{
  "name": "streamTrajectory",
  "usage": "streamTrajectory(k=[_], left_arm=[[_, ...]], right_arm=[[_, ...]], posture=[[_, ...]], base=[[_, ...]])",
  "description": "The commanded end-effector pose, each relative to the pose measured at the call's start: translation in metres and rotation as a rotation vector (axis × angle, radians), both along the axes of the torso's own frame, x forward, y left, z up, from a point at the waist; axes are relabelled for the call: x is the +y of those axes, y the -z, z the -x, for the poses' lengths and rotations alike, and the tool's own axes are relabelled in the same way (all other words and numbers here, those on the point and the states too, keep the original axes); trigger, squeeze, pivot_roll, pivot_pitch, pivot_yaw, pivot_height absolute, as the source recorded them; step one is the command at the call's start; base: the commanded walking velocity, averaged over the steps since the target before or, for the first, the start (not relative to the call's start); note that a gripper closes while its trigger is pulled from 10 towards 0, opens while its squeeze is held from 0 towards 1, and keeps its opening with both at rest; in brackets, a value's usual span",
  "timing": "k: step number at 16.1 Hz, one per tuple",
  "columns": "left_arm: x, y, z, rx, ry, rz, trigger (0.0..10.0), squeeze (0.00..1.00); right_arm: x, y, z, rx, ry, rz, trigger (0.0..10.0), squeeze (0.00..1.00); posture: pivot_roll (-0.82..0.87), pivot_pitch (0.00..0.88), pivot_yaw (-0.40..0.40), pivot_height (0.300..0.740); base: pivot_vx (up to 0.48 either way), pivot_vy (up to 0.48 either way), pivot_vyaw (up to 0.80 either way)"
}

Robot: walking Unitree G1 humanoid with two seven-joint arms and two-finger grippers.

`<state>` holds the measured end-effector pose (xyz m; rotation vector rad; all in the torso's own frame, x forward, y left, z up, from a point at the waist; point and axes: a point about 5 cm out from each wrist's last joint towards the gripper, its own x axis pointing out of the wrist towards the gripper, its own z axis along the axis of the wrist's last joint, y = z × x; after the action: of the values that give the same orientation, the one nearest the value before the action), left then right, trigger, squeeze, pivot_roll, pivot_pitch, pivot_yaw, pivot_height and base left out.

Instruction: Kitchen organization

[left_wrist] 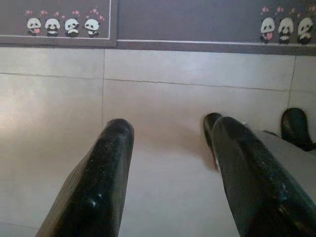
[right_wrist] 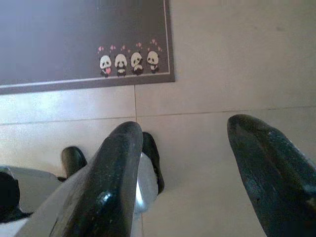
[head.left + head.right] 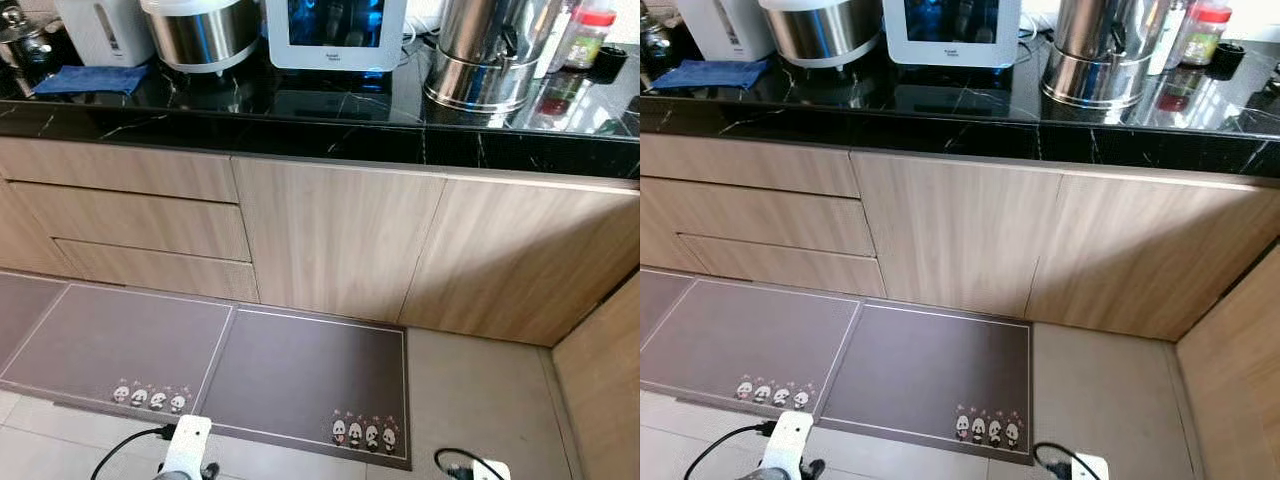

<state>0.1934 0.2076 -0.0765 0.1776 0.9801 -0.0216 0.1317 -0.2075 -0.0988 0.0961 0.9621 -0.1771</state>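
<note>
A black marble-veined countertop point(image 3: 330, 135) runs along a kitchen wall above pale wood cabinet doors point(image 3: 335, 240) and a stack of three drawers point(image 3: 130, 215). Along the back edge of the countertop stand, from its left end, a white kettle-like appliance point(image 3: 100, 30), a steel rice cooker point(image 3: 200, 32), a white box-shaped appliance with a blue-lit window point(image 3: 335, 30) and a tall steel urn point(image 3: 495, 50). A folded blue cloth point(image 3: 90, 80) lies near the front edge at the left end, in front of the white appliance. A red-capped jar point(image 3: 590, 38) sits toward the right end, to the right of the urn.

On the tiled floor point(image 3: 470, 390) below, two grey mats point(image 3: 300, 380) lie side by side against the cabinet base, each printed with a row of small pandas point(image 3: 360, 433) along its near edge.

The robot's arms hang low over the tiles. The left gripper point(image 1: 170, 148) points down at bare floor just short of the mats' near edge, its two black fingers point(image 1: 106, 177) set well apart with nothing between them. The right gripper point(image 2: 197, 148) hangs likewise over the tiles near the right-hand mat's corner, fingers point(image 2: 116, 182) spread wide and holding nothing. A white wrist housing with a black cable point(image 3: 185, 445) shows at the foot of the head view.
</note>
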Motion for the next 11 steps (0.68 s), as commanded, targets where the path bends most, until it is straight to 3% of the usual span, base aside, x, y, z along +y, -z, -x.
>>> streamTrajectory(k=[1,11], left_arm=[[0.0022,0.0004,0.0016,0.003,0.001,-0.001,10.0,0.00],[-0.0059,-0.0004,-0.0034,0.010,-0.004,0.030,10.0,0.00]], right_arm=[[-0.0024,-0.0013,-0.0015,-0.015,0.015,0.006,10.0,0.00],[0.0014,-0.0027,-0.0073,-0.028,0.006,0.007,10.0,0.00]], posture=[[0.04,0.049,0.035,0.740],[0.04,0.029,0.026,0.740]], base=[[0.000,0.000,-0.76],[0.000,0.000,-0.76]])
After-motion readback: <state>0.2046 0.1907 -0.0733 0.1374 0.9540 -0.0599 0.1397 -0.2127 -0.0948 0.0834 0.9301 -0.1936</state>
